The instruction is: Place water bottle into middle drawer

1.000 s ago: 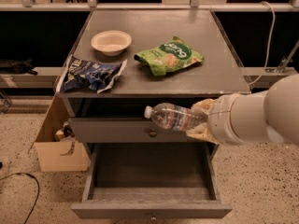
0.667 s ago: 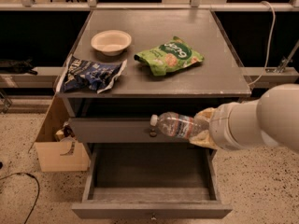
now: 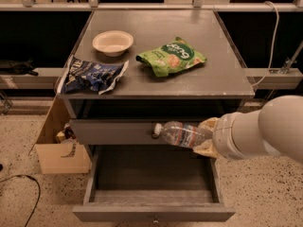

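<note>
My gripper (image 3: pixel 204 137) comes in from the right on a thick white arm and is shut on the water bottle (image 3: pixel 182 134). The clear ribbed bottle lies level, its cap end pointing left beside the knob of the closed upper drawer (image 3: pixel 113 132). It hangs above the right rear of the middle drawer (image 3: pixel 154 213), which is pulled out wide with its grey box open below. Only the pale fingers (image 3: pixel 207 125) show around the bottle's base end.
On the cabinet top (image 3: pixel 218 65) lie a pale bowl (image 3: pixel 112 42), a green snack bag (image 3: pixel 171 56) and a dark blue snack bag (image 3: pixel 92 74) at the left front edge. A cardboard box (image 3: pixel 59 148) stands on the floor at the left. A cable (image 3: pixel 19 183) runs across the floor.
The gripper and bottle have moved down and a little to the right, still in front of the upper drawer's face.
</note>
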`<act>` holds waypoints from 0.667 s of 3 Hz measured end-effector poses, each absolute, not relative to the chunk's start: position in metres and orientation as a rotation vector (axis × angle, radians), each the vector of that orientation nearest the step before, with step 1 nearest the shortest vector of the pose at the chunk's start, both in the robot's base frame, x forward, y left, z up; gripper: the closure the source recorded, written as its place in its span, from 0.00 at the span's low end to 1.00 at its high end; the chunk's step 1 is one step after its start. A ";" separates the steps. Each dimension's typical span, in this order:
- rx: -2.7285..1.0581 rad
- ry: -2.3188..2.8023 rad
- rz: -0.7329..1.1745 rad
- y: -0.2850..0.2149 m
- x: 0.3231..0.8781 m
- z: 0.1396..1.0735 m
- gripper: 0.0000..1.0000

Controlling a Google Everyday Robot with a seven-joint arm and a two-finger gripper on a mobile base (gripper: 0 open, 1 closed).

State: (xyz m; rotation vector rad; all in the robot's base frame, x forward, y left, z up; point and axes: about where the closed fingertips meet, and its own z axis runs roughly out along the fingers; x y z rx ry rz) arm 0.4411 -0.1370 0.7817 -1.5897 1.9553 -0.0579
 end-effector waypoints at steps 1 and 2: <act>-1.583 2.017 -0.083 -0.156 0.445 0.780 1.00; -1.532 2.072 -0.103 -0.177 0.450 0.775 1.00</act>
